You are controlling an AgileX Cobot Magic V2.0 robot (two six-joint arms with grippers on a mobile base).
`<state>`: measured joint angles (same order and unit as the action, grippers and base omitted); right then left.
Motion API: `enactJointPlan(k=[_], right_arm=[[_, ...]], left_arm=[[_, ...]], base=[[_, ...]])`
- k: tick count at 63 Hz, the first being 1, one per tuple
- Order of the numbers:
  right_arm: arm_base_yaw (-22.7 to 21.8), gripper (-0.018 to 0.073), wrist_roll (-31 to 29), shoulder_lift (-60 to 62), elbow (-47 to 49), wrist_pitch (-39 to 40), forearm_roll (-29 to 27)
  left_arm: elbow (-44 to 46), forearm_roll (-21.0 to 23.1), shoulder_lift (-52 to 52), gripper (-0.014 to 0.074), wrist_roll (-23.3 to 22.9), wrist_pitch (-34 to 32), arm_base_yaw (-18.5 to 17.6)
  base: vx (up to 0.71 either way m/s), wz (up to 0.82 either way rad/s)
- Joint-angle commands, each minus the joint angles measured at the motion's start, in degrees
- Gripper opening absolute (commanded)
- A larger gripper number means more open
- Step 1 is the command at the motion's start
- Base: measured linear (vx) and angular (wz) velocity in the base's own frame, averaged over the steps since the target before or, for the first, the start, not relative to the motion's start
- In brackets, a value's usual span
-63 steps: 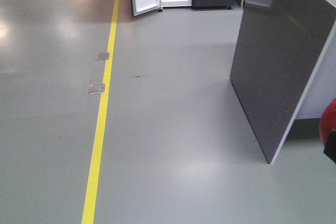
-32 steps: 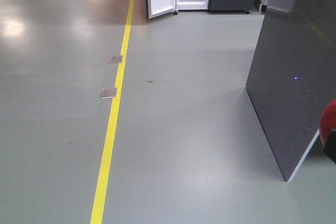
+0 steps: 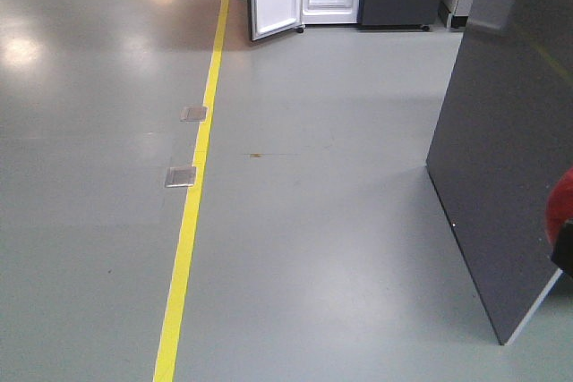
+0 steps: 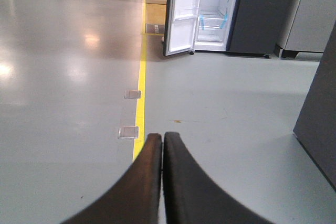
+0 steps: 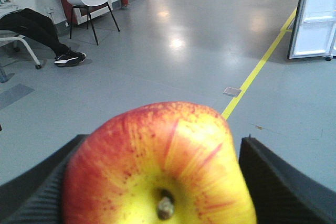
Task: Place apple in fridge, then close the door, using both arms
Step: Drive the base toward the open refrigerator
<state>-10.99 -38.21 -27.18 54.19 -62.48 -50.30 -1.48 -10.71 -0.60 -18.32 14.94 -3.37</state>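
Between the ridged black fingers (image 5: 283, 182) of the right tool (image 5: 160, 187), the apple (image 5: 157, 156) is gripped, with its stem end and yellow patch turned to the wrist camera. The left tool (image 4: 161, 177) is clenched, its tips pressed together. Well ahead across the grey floor (image 3: 313, 248), the fridge (image 4: 218, 3) is seen with its door (image 4: 181, 19) swung open. Blue tape strips (image 4: 226, 20) are stuck on its shelves, and a yellow floor line (image 3: 183, 248) is laid just beside the door.
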Motion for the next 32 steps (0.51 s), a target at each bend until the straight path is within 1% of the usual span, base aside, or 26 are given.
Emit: enactJointPlan(k=[1, 32], right_arm=[[-0.2, -0.0003, -0.7, -0.6, 1.2, 3.4, -2.9], [-0.2, -0.0003, -0.7, -0.6, 1.2, 3.4, -2.9]], left_arm=[[-1.2, -0.1, -0.4, -0.0006, -0.2, -4.3, 0.1], [-1.2, -0.1, -0.4, -0.0006, -0.2, -4.3, 0.1]], base=[[0.25, 0.00], [0.27, 0.02]])
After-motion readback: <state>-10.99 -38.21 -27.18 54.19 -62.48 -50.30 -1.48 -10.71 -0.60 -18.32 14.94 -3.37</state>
